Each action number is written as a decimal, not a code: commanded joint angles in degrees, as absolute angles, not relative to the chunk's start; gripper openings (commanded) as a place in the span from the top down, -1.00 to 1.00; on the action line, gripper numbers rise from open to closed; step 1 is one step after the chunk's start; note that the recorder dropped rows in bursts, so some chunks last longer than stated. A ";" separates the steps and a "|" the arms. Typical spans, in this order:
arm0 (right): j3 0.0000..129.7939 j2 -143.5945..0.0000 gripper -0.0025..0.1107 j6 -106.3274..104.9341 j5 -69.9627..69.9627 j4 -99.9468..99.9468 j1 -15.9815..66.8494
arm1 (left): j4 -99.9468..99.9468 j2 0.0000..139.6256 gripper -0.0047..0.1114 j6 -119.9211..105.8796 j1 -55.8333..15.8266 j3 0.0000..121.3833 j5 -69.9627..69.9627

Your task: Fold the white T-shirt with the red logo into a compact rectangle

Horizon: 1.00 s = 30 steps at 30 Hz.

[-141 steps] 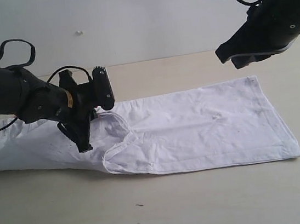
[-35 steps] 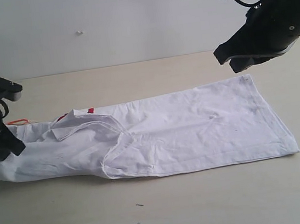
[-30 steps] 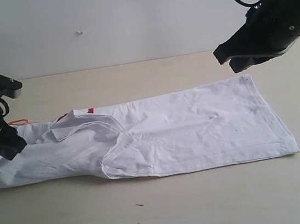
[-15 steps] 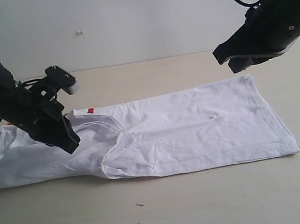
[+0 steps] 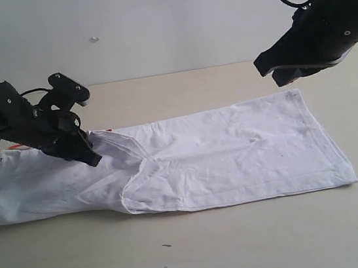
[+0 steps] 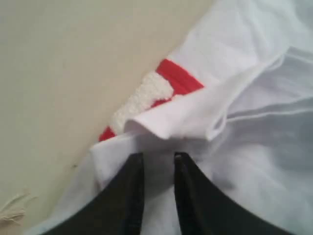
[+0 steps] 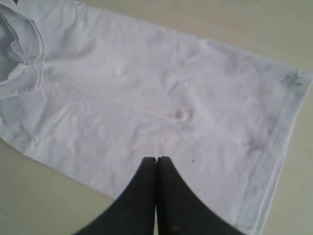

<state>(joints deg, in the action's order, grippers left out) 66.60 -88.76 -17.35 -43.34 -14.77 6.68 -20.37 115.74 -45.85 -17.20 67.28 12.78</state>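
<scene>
Lying lengthwise on the table: shirt, partly folded; logo exposed under a turned edge; left gripper slightly parted there, nothing pinched; right gripper clenched, empty, aloft; both edge layers to be pinched together.

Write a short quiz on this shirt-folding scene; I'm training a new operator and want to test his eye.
1. True or false: the right end effector is shut and holds nothing.
2. Where does the red logo show? A) peeking from under a folded flap of the shirt, by the left end effector; B) at the hem on the right; C) nowhere.
3. Fill in: the shirt lies on the ___.
Key: 1 true; 2 A; 3 table.
</scene>
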 commanded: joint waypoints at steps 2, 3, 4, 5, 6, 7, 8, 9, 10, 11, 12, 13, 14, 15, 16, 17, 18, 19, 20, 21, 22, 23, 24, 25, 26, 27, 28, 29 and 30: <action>66.65 -88.18 0.96 -17.97 -42.07 -14.99 6.62 | -20.42 115.66 0.50 -44.93 -17.27 67.30 7.54; 66.65 -88.18 0.96 -17.97 -42.07 -14.99 6.62 | -20.42 115.66 0.50 -44.93 -17.27 67.30 6.82; 66.65 -88.18 0.96 -17.97 -42.07 -14.99 6.62 | -20.42 115.66 0.50 -44.93 -17.27 67.30 6.10; 66.65 -88.18 0.96 -17.97 -42.07 -14.99 6.62 | -20.55 115.66 0.50 -44.78 -17.27 67.30 5.25; 66.65 -88.18 0.96 -17.97 -42.07 -14.99 6.62 | -20.84 115.66 0.50 -44.66 -17.27 67.30 4.39; 66.65 -88.18 0.96 -17.97 -42.07 -14.99 6.62 | -21.00 115.56 0.50 -44.66 -17.27 67.30 3.81; 66.65 -88.18 0.96 -17.97 -42.07 -14.99 6.62 | -21.66 115.41 0.50 -44.66 -17.38 67.30 3.05; 66.65 -88.18 0.96 -17.97 -42.07 -14.99 6.62 | -22.43 115.25 0.50 -44.66 -17.48 67.30 2.79; 66.65 -88.18 0.96 -17.97 -42.18 -14.99 6.62 | -22.84 114.97 0.50 -44.56 -17.74 67.41 2.79; 66.65 -88.18 0.96 -17.97 -42.18 -14.99 6.62 | -23.34 114.50 0.50 -44.58 -17.87 67.41 3.06; 66.65 -88.18 0.96 -17.97 -42.18 -14.99 6.62 | -23.74 113.97 0.50 -44.58 -18.28 67.41 3.63; 66.65 -88.18 0.96 -17.97 -42.06 -14.99 6.62 | -24.24 113.27 0.50 -44.58 -18.66 67.41 4.04; 66.65 -88.18 0.96 -17.97 -42.06 -14.99 6.62 | -24.72 112.59 0.50 -44.58 -18.94 67.41 4.41; 66.65 -88.18 0.96 -17.97 -42.06 -14.99 6.62 | -25.30 111.56 0.50 -44.45 -19.46 67.41 4.64; 66.65 -88.18 0.96 -17.97 -42.06 -14.99 6.62 | -26.16 110.41 0.50 -44.10 -20.12 67.41 4.61; 66.65 -88.18 0.96 -17.97 -42.17 -14.99 6.62 | -26.88 109.15 0.50 -43.98 -20.59 67.41 4.95; 66.65 -88.18 0.96 -17.97 -42.28 -14.99 6.62 | -27.85 107.88 0.50 -43.83 -21.19 67.41 5.88; 66.65 -88.18 0.96 -17.97 -42.60 -14.99 6.62 | -28.90 106.84 0.50 -43.83 -21.73 67.41 7.97; 66.65 -88.18 0.96 -17.97 -42.77 -14.99 6.62 | -29.32 106.40 0.50 -43.83 -22.30 67.41 10.61; 66.65 -88.18 0.96 -17.97 -42.90 -14.99 6.62 | -29.44 106.23 0.50 -43.83 -22.79 67.41 15.10; 66.65 -88.18 0.96 -17.97 -42.90 -14.99 6.62 | -29.72 106.56 0.51 -43.83 -23.28 67.41 20.23; 66.65 -88.18 0.96 -17.97 -43.04 -14.99 6.62 | -29.82 107.15 0.53 -43.94 -23.70 67.08 24.01; 66.65 -88.18 0.96 -17.97 -43.04 -14.99 6.62 | -29.82 108.04 0.57 -44.78 -24.21 66.59 28.15; 66.65 -88.18 0.96 -17.97 -43.04 -14.99 6.62 | -30.21 109.80 0.72 -46.33 -25.89 65.26 31.60; 66.65 -88.18 0.96 -17.97 -43.19 -14.99 6.62 | -31.13 110.61 0.81 -46.33 -27.00 64.62 31.37; 66.65 -88.18 0.96 -17.97 -43.42 -14.99 6.62 | -31.56 111.35 0.90 -46.47 -28.27 64.26 30.33; 66.65 -88.18 0.96 -17.97 -43.81 -14.99 6.62 | -31.46 111.93 0.92 -46.47 -29.59 64.11 29.08; 66.65 -88.18 0.96 -17.97 -44.24 -14.99 6.62 | -31.46 112.67 0.91 -46.11 -30.74 63.86 26.54; 66.65 -88.18 0.96 -17.97 -45.30 -14.99 6.62 | -31.46 113.45 0.87 -43.18 -32.24 63.57 21.20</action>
